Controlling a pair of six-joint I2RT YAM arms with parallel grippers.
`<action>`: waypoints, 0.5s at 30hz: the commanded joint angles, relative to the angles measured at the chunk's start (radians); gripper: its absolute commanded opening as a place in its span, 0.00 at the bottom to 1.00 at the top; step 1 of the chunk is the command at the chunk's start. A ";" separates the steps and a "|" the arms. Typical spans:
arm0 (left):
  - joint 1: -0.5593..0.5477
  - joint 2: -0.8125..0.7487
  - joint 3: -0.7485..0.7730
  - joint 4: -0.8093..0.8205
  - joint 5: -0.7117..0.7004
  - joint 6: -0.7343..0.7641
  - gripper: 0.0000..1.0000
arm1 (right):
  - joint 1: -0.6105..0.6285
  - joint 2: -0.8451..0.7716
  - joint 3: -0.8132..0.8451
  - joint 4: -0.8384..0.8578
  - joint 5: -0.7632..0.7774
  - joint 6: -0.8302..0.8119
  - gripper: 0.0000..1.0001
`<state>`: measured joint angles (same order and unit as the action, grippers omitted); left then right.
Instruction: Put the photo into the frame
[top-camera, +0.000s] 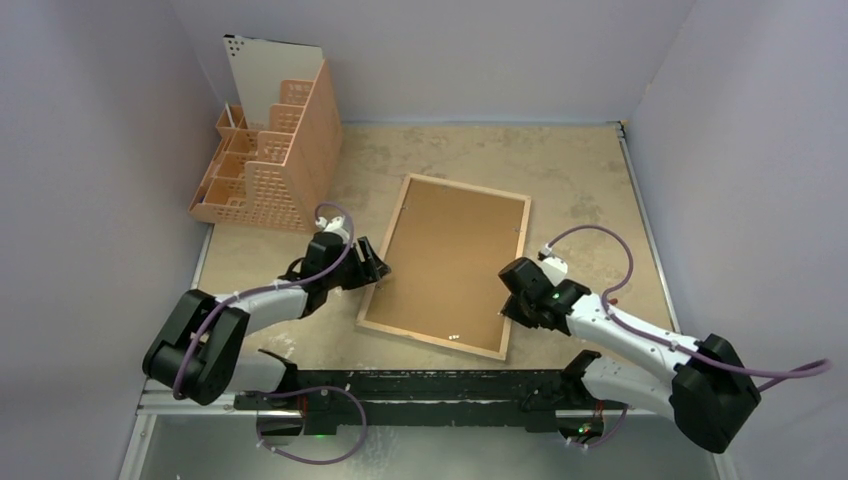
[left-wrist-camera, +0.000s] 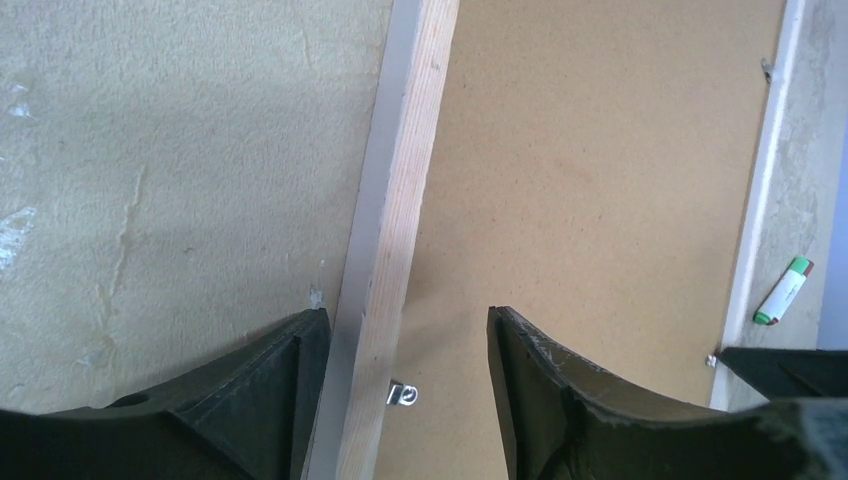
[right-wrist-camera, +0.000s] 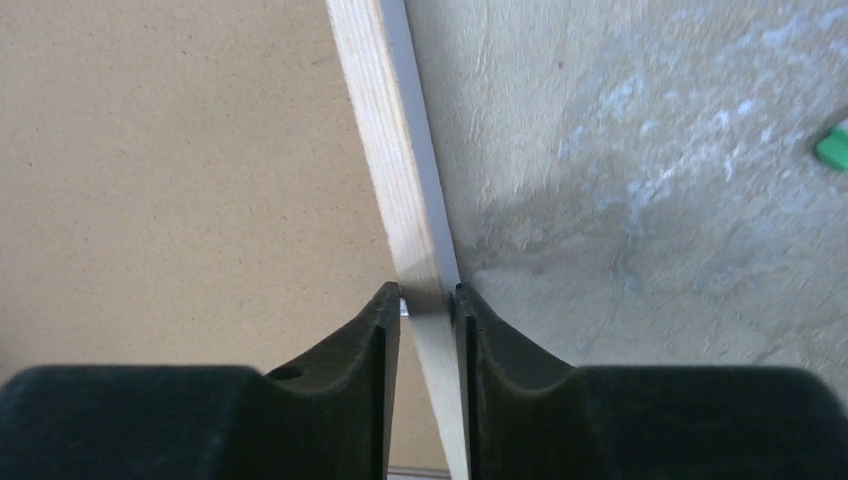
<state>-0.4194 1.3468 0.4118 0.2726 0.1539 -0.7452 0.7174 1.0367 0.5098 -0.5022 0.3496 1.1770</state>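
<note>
The frame (top-camera: 470, 187) lies back side up mid-table, its light wood rim around a brown hardboard backing sheet (top-camera: 450, 260). The photo is hidden. My left gripper (top-camera: 375, 268) is at the frame's left rim. In the left wrist view it (left-wrist-camera: 407, 315) stands open, its fingers straddling the wood rim (left-wrist-camera: 405, 180) beside a small metal tab (left-wrist-camera: 403, 395). My right gripper (top-camera: 508, 290) is at the right rim. In the right wrist view it (right-wrist-camera: 428, 292) is shut on the rim (right-wrist-camera: 385, 130), one finger on each side.
A peach plastic organizer (top-camera: 270, 160) stands at the back left with a white sheet (top-camera: 265, 65) upright in it. A green-and-white marker (left-wrist-camera: 785, 290) lies on the table just right of the frame. Walls close in on three sides.
</note>
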 joint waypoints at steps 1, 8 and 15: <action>0.001 -0.030 -0.046 -0.058 0.037 -0.004 0.64 | -0.053 0.056 0.027 0.106 0.016 -0.032 0.38; 0.001 -0.090 -0.088 -0.085 0.031 -0.006 0.70 | -0.096 0.138 0.029 0.174 -0.017 -0.085 0.59; -0.001 -0.151 -0.091 -0.192 -0.057 -0.016 0.68 | -0.131 0.169 0.023 0.264 -0.047 -0.135 0.59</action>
<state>-0.4194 1.2369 0.3458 0.2348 0.1787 -0.7494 0.5968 1.1854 0.5240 -0.2935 0.3157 1.0813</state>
